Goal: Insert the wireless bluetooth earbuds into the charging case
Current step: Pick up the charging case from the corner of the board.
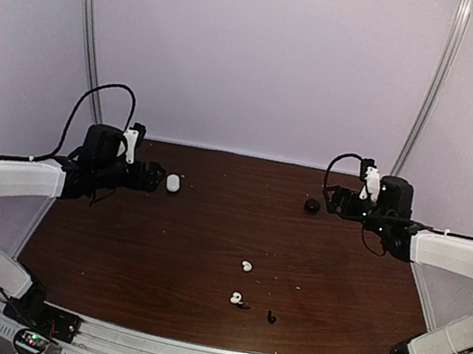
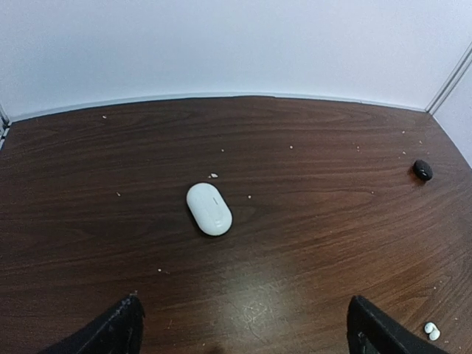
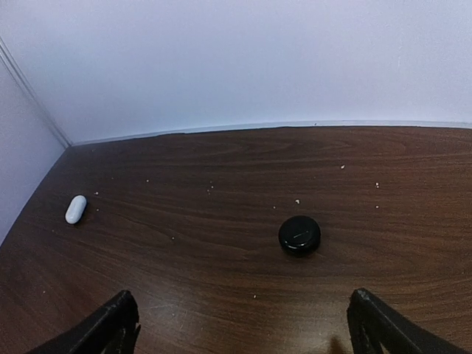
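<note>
**While nothing is being held, the wireless bluetooth earbuds lie loose on the table**

Since I'm going left to right off the overhead view, the left gripper comes first. It's out over the far left part of the dark wood top, jaws spread wide, empty. The white case lies flat just past its fingertips, not touching them. From the left wrist cam it's a smooth oval pebble with the lid looking shut, sitting ahead of and between the two black fingers.

Middle of the table is where the buds are. One white bud is roughly dead centre. The second white bud is closer to the near edge, and one black bud is right against it, the other a little further right. All four are well apart from both cases and both grippers.

Further right, the black case is a little round puck at the far right, lid down as far as I can tell. The right gripper is just beside it, also wide open and holding nothing. Its wrist cam shows the puck ahead of the fingertips, clear of them. Pale crumbs are scattered on the wood.
</note>
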Tool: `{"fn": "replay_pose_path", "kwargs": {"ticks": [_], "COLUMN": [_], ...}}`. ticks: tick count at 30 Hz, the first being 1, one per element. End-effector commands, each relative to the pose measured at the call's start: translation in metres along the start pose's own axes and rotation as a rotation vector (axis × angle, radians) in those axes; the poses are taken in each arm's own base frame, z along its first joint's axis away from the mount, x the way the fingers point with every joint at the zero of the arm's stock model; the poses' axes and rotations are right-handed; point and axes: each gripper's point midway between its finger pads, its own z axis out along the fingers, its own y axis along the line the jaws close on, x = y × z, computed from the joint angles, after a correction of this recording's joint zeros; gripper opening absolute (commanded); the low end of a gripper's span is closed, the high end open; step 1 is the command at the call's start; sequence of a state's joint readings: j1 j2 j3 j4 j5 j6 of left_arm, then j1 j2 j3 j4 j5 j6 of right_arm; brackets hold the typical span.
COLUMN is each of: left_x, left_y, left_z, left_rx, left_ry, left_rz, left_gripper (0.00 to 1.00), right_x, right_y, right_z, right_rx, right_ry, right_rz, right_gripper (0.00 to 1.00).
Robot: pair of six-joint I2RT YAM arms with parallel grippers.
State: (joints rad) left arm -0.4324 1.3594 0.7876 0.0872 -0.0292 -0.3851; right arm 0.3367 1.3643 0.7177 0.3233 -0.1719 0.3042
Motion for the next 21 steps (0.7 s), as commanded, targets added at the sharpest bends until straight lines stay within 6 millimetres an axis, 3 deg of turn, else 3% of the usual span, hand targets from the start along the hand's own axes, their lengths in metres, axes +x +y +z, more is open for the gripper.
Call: {"fn": "replay_pose_path", "kwargs": {"ticks": [1,5,9,16,21], "left_x": [-0.031,-0.049,-0.053,-0.050,-0.051], "left_y": [0.003,-0.005,-0.011,-0.029,-0.041], "left_z": [-0.004,-0.014,-0.013,-0.016,-0.018], "left_rx": [-0.053,-0.021,0.004,0.105,0.170], "left_ry": [-0.128,-0.207,-0.195,-0.207,-0.210], "left_rz": [-0.001,-0.003,0.026,0.075,0.110], "left_gripper": [0.98,0.98,0.98,0.98,0.98], "right_x": [-0.005,-0.004,-0.001,0.023,0.052], "right_y": [-0.001,-0.002,-0.011,-0.043,-0.060], "right_z": [0.009,0.022,0.046,0.096,0.125], "right_rx": [0.035,0.046,0.065,0.056,0.066], "right_ry": [0.017,0.069,0.136,0.278,0.381], "right_rz": [-0.043,-0.085,-0.126,-0.120,-0.123], "right_gripper": [1.00,1.00,1.00,1.00,1.00]}}
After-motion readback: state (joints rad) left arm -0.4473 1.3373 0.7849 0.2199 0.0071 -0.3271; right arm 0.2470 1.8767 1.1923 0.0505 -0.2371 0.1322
